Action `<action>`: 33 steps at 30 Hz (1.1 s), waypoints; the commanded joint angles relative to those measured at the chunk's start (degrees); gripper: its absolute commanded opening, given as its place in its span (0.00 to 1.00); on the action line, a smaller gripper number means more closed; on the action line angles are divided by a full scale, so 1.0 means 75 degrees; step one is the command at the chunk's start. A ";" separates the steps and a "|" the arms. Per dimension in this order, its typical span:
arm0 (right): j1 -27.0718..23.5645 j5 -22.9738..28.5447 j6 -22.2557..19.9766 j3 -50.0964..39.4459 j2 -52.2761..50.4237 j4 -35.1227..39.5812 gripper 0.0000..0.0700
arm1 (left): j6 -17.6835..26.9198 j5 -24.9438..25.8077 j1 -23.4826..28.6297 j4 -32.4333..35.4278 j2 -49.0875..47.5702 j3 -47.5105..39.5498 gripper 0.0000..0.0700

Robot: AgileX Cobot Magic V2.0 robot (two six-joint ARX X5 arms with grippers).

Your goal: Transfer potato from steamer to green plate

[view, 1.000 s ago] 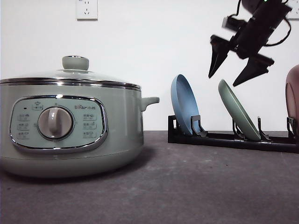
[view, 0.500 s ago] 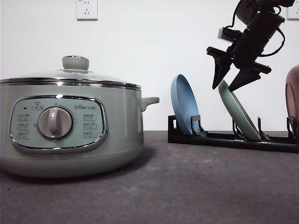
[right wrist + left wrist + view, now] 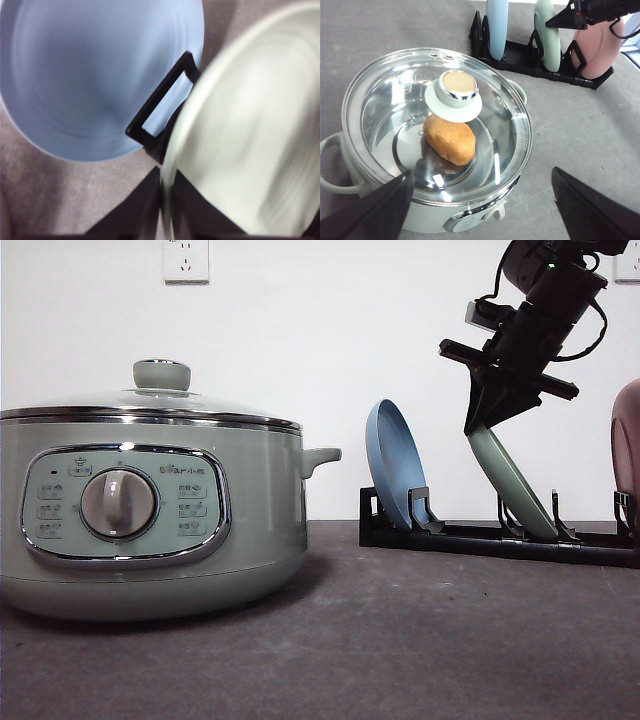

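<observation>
Lower left of your front view: steamer (image 3: 150,510), lidded, potato (image 3: 449,139) inside. Right, farther back: rack (image 3: 495,535) holding blue plate (image 3: 393,465), then green plate (image 3: 510,480), its upper rim between the right gripper (image 3: 487,420) fingers.

right claw pinched on plate rim, left claw spread wide

the right arm reaches down from the upper right of the front view, wrist tilted so the right claw (image 3: 490,422) points down and to the left. its two dark fingers are drawn nearly together at the top edge of the green plate (image 3: 510,480), one on each face of the rim, as the right wrist view shows close up (image 3: 164,200). the left claw (image 3: 480,210) hangs high, its two dark fingers (image 3: 375,210) spread wide apart, gripping nothing.
</observation>
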 commanded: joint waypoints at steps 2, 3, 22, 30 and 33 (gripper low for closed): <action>0.0023 -0.0024 0.0067 0.0189 0.0172 0.0085 0.01 | 0.0119 0.0038 -0.0009 0.0085 0.0035 0.0184 0.80; 0.0023 -0.0024 0.0069 0.0204 0.0167 0.0081 0.01 | 0.0119 0.0038 -0.0009 0.0085 0.0035 0.0184 0.80; 0.0038 -0.0262 0.0259 0.0219 -0.1323 0.0413 0.01 | 0.0125 0.0037 -0.0009 0.0090 0.0035 0.0184 0.80; 0.0384 -0.0262 -0.0245 0.0219 -0.2292 -0.0448 0.01 | 0.0125 0.0038 -0.0009 0.0092 0.0035 0.0184 0.80; 0.0664 -0.0189 -0.0627 0.0219 -0.2666 -0.1003 0.01 | 0.0128 0.0035 -0.0009 0.0093 0.0035 0.0184 0.80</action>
